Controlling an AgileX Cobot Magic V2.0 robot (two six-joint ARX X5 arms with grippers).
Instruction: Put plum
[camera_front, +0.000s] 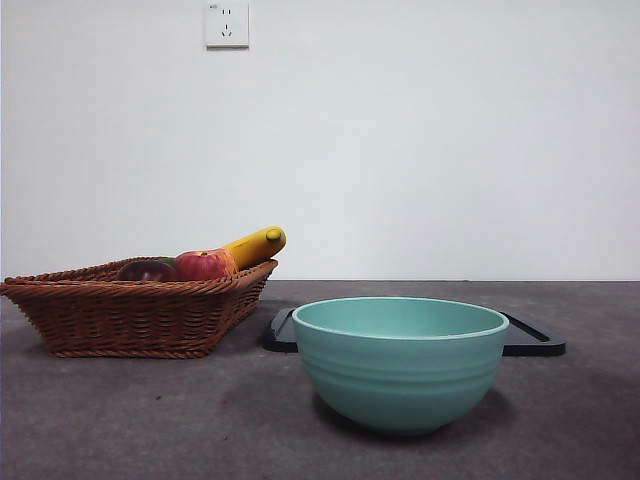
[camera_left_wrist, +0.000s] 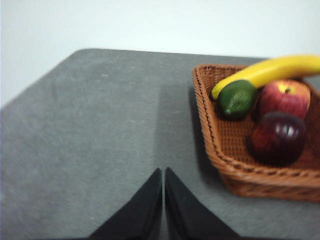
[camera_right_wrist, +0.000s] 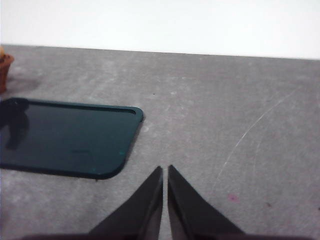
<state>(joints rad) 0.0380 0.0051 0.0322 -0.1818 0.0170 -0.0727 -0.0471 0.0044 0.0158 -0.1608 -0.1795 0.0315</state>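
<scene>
Nearest to you in the front view stands a round bowl (camera_front: 400, 362) of smooth, matte turquoise, ribbed with faint horizontal rings around its wall, sitting on the grey, slightly mottled table (camera_front: 150, 430). Just behind it lies a flat, dark tray (camera_front: 535, 340) with rounded corners and a raised lip; its surface looks glossy in the right wrist view.

To the left of the tray sits a shallow wicker basket (camera_front: 130, 315), woven from brown cane with a braided rim. Inside it you have 4 fruits. The plum (camera_left_wrist: 278, 137), round, glossy and dark maroon-purple, rests in the basket touching the red-and-yellow apple (camera_left_wrist: 283, 97) behind it. A dimpled green fruit (camera_left_wrist: 237, 98) lies beside the apple, and a long yellow banana (camera_left_wrist: 272, 70) leans across the back, its tip poking above the rim.

On the far white wall there is 1 power socket (camera_front: 227, 24).

Your left gripper (camera_left_wrist: 164, 172) hangs over bare table beside the basket, its 2 black jaws pressed together. Your right gripper (camera_right_wrist: 165, 170) hangs above the table next to the tray's corner, jaws likewise pressed together.
</scene>
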